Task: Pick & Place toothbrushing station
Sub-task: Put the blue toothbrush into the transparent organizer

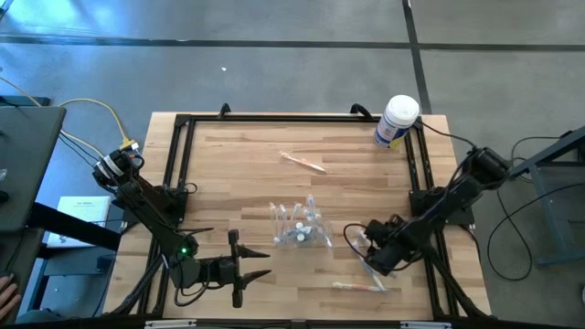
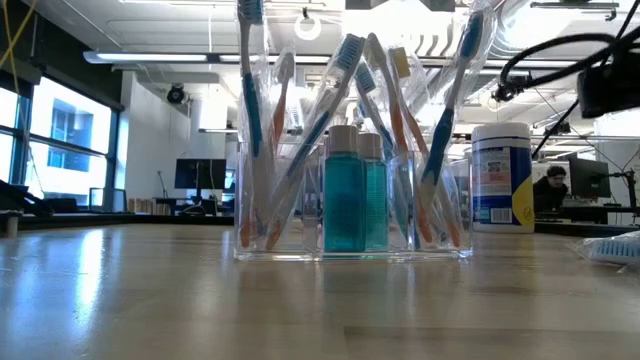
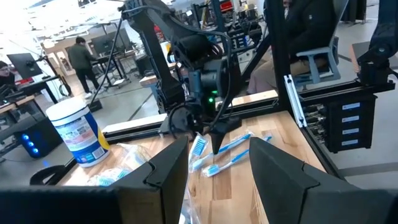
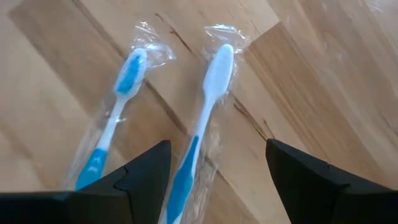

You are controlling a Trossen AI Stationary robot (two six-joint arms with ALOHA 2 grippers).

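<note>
Sitting in the middle of the smooth wooden table (image 1: 238, 174) is the toothbrushing station (image 2: 350, 215), a clear, boxy plastic holder. It is full of thin toothbrushes in crinkly wrap and two blue-green bottles (image 2: 353, 195) with white caps. The round white tub (image 1: 397, 121) with a blue label stands at the far right corner. The right gripper (image 4: 214, 171) hangs partly open over two blue and white wrapped toothbrushes (image 4: 198, 130) lying flat near the front right. The left gripper (image 1: 251, 265) waits at the front left, partly open too, holding nothing. One more toothbrush (image 1: 303, 162) lies alone farther back.
</note>
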